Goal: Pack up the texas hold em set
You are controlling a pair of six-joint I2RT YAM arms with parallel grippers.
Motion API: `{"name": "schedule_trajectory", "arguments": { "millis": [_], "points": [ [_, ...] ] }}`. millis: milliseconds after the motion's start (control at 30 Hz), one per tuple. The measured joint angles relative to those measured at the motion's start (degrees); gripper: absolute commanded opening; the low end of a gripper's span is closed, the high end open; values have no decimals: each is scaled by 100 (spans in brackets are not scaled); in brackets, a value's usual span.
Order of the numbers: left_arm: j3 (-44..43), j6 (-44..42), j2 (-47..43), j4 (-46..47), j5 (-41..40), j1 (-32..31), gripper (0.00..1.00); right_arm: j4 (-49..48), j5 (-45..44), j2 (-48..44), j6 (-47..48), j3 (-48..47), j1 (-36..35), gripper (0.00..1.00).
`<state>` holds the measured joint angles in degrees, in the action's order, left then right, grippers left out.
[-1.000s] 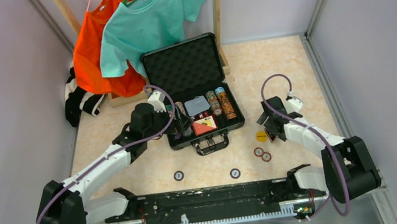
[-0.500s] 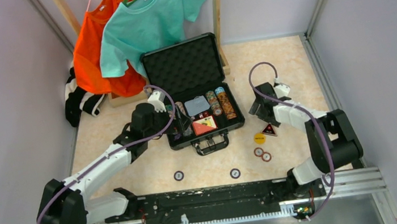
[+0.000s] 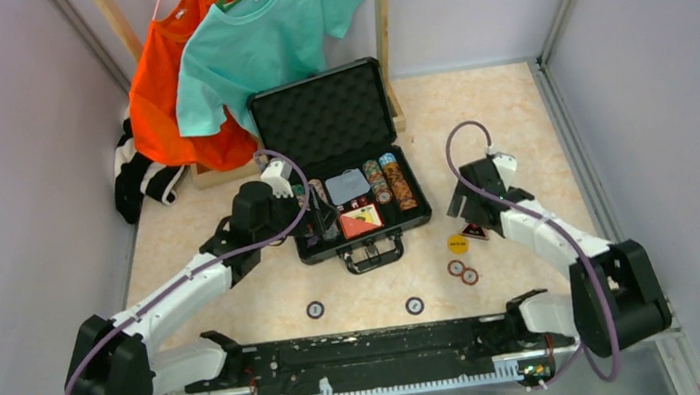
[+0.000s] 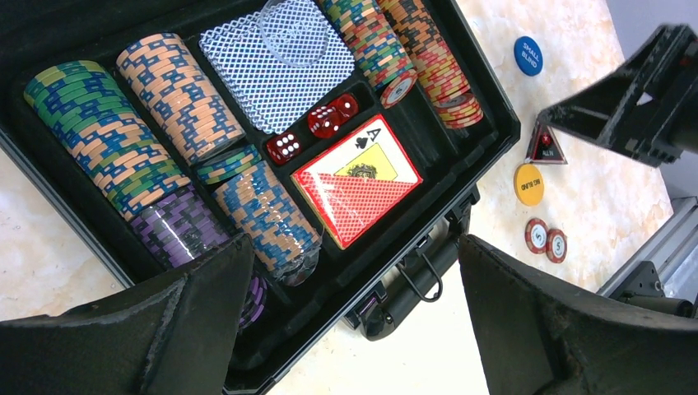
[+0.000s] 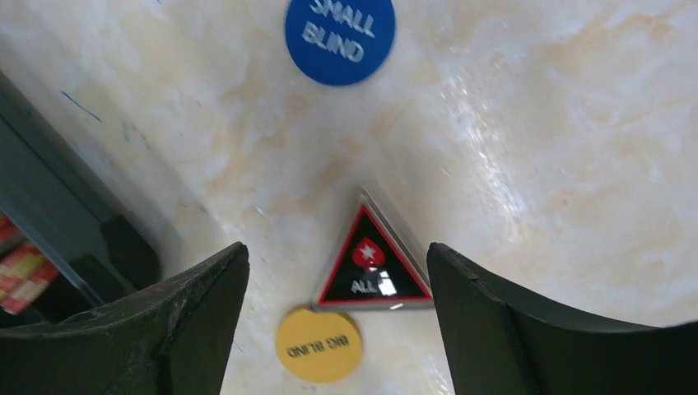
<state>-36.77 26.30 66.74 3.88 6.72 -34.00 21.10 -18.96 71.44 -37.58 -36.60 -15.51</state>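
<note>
Set: most of it sits in the open case (image 3: 321, 115) at the middle of the table (image 3: 517, 116), lid propped up behind. Chip rows (image 4: 107, 140), card box (image 4: 358, 191) and dice (image 4: 317, 127) lie in their slots.
Loose pieces: all on the table, most to the case's right. There is an "all in" triangle (image 5: 372, 265), a yellow button (image 5: 318, 344) just beside its base, a blue button (image 5: 340, 29) farther off past its tip, and two red chips (image 3: 455, 268) nearer the arms' bases. Two dark chips (image 3: 314, 310) lie well apart toward the near edge.
Triangle's lie: flat on the table, tip pointing away from the wrist camera, base running across the gap from finger to finger. It has no real long axis; the sides look about equal.
Right gripper (image 5: 336, 251): directly over the triangle, fingers spread wide, nothing in them. The triangle falls inside the gap, closer to the finger on the right of the wrist view. Whether the tips touch the table I cannot tell.
Nearer arm: the right one, by far; the case lies just to its left.
Left gripper (image 4: 354, 243): over the case's left side, fingers fully apart, empty.
Coming move, my guess: come down and close on the sloped sides. The piece is thin and flat, so the fingers may ride over it or shove the yellow button.
Around: shirts (image 3: 266, 37) hang behind the case.
</note>
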Motion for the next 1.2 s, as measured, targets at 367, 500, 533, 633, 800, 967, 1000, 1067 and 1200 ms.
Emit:
{"name": "schedule_trajectory", "arguments": {
  "millis": [367, 500, 533, 633, 800, 967, 1000, 1067, 1200],
  "points": [
    [-2, 2, 0, 2, 129, 0, 99, 450, 258, -911, 619, 627, -70, 79],
    [-2, 0, 0, 2, 125, 0, 99, 533, 389, -909, 833, 616, -81, 79],
    [0, 0, 0, 2, 125, 0, 99, 535, 411, -903, 872, 608, -83, 79],
    [0, 0, 0, 2, 125, 0, 99, 549, 466, -789, 999, 542, -83, 80],
    [-2, 0, 42, 7, 125, 0, 99, 540, 520, -525, 1130, 452, -87, 80],
    [-2, 0, 96, 4, 125, 0, 99, 555, 509, -511, 1143, 452, -94, 70],
    [0, 0, 96, 4, 125, 0, 99, 555, 479, -503, 1134, 452, -98, 69],
    [-2, 0, 96, 4, 125, 0, 99, 557, 367, -455, 1073, 452, -98, 69],
    [-2, 0, 96, 4, 120, 0, 99, 605, 192, -170, 944, 293, -109, 70]
  ]
}}
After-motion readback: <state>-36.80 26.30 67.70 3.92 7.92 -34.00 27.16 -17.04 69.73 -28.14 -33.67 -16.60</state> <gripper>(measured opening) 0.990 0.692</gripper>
